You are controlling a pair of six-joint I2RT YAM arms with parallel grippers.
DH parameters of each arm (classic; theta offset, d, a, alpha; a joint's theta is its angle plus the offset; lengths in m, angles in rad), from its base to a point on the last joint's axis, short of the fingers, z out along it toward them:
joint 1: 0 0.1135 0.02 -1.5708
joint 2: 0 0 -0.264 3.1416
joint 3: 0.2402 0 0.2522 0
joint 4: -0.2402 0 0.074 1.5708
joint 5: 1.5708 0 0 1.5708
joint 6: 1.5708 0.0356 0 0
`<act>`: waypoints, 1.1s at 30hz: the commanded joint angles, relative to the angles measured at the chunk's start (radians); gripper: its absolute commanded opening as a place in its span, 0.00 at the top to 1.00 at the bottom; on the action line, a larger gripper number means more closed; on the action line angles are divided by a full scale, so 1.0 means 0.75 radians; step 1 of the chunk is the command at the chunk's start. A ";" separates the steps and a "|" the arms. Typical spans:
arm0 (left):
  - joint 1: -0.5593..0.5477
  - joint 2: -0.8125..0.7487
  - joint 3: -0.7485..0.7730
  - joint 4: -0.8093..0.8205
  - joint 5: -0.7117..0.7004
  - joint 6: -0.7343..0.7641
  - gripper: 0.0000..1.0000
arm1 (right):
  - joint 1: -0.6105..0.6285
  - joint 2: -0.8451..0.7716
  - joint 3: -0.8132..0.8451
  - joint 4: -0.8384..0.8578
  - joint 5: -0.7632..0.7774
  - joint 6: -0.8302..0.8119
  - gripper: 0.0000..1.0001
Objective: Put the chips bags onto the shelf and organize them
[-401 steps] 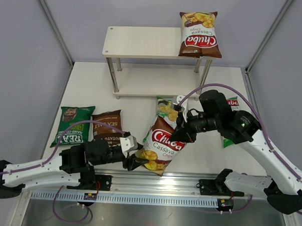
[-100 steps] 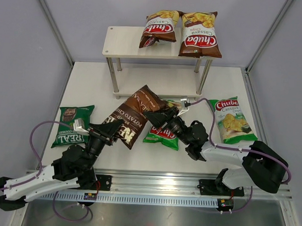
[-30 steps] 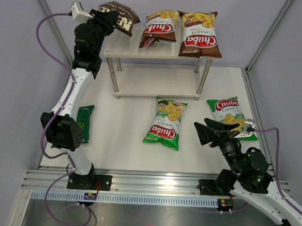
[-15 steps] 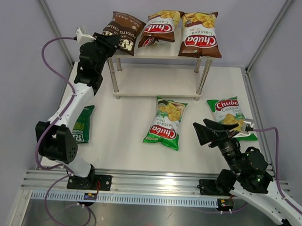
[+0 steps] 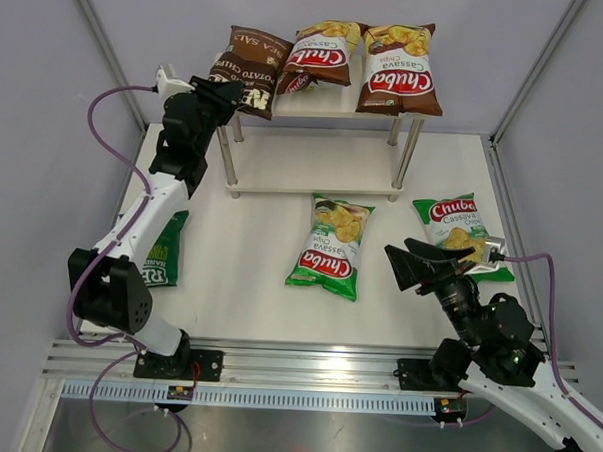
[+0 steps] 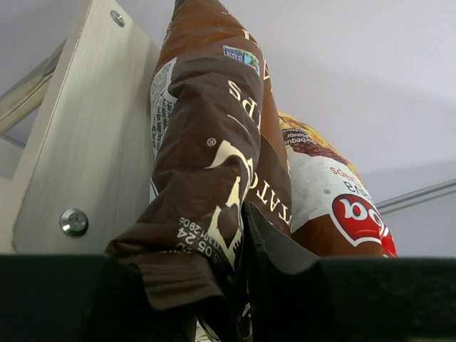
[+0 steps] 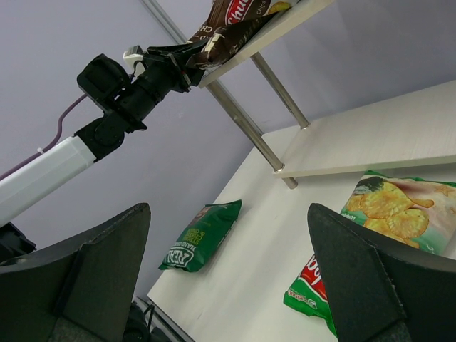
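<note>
From above, the left gripper meets the lower edge of the Kettle bag at the left end of the shelf. Its fingertips are hard to pick out against the dark foil. The bag leans on the top board, touching the brown Chuba bag. The left arm hides half of the REAL bag. The right gripper, fingers spread wide, covers a corner of one green Chuba bag.

The left wrist view shows the Kettle bag's bottom seam pinched between black fingers, and its top is cut off.

The right wrist view shows the top board only as a strip.
</note>
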State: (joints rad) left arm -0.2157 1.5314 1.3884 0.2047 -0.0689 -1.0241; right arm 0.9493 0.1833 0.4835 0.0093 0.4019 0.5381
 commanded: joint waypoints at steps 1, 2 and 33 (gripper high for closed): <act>-0.027 -0.048 -0.041 -0.015 0.002 -0.001 0.70 | 0.002 -0.017 0.043 -0.002 0.010 0.015 0.01; -0.035 -0.054 -0.041 -0.025 -0.004 0.003 0.70 | 0.002 -0.019 0.043 -0.004 0.010 0.015 0.01; -0.048 -0.624 -0.207 -0.418 -0.295 0.377 0.01 | 0.002 0.686 0.337 -0.464 0.061 0.052 0.00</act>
State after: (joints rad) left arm -0.2550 1.1458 1.2335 -0.0589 -0.2657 -0.8558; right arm 0.9493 0.6830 0.6975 -0.3248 0.4355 0.5625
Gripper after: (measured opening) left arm 0.988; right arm 0.993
